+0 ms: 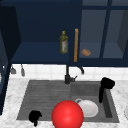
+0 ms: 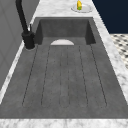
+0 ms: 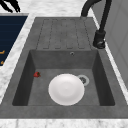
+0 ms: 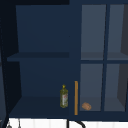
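A large red ball (image 1: pixel 67 114) is seen nearest in the front view, cut off by the lower edge and hiding the front rim of the sink (image 1: pixel 45 100) and part of the white plate (image 1: pixel 88 108) behind it. The left hand (image 1: pixel 35 116) is found just left of the ball, low over the front edge of the ribbed draining board, with its fingers bunched and pointed down; nothing is held by it, though how tightly it is curled cannot be made out. In the right side view the plate (image 3: pixel 66 89) is shown lying flat on the basin floor, touching the drain (image 3: pixel 83 80), with bare floor left around it and a small red object (image 3: pixel 37 74) near the front wall, too small to identify. The right hand (image 1: pixel 105 87) is held above the right rim of the basin, fingers hanging straight down and relaxed, gripping nothing. The black tap (image 1: pixel 68 75) is set behind the sink at its middle. Farther back, in the open cabinet, an oil bottle (image 1: pixel 63 42) is stood upright on the lower shelf beside a vertical orange handle (image 1: pixel 76 45), and a small brown item (image 1: pixel 86 52), hard to name, is seen behind the glass door
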Controlling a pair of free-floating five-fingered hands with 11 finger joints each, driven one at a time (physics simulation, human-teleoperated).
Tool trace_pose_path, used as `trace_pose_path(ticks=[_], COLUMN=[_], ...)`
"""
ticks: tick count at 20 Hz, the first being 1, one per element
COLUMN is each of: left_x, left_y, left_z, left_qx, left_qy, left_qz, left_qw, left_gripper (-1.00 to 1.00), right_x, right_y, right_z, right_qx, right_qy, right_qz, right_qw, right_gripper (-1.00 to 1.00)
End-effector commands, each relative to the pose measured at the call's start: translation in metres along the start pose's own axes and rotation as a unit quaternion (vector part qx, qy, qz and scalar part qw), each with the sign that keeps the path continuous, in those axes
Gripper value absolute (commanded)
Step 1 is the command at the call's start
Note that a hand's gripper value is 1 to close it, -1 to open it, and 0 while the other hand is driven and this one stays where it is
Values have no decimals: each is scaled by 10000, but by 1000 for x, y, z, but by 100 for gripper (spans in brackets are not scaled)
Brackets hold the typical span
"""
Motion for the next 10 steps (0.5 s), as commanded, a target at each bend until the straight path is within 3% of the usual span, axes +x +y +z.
trace_pose_path(ticks=[1, 10], left_x=[0, 0], left_y=[0, 0], left_z=[0, 0], left_qx=[0, 0], left_qy=[0, 0], left_qz=[0, 0], left_qw=[10000, 10000], left_gripper=[0, 0], right_x=[12, 37], right_y=[2, 9], right_z=[6, 22], right_qx=[-70, 71], right_qy=[-120, -250], right_qz=[-665, -1123], right_qw=[9977, 9933], right_gripper=[-100, -100])
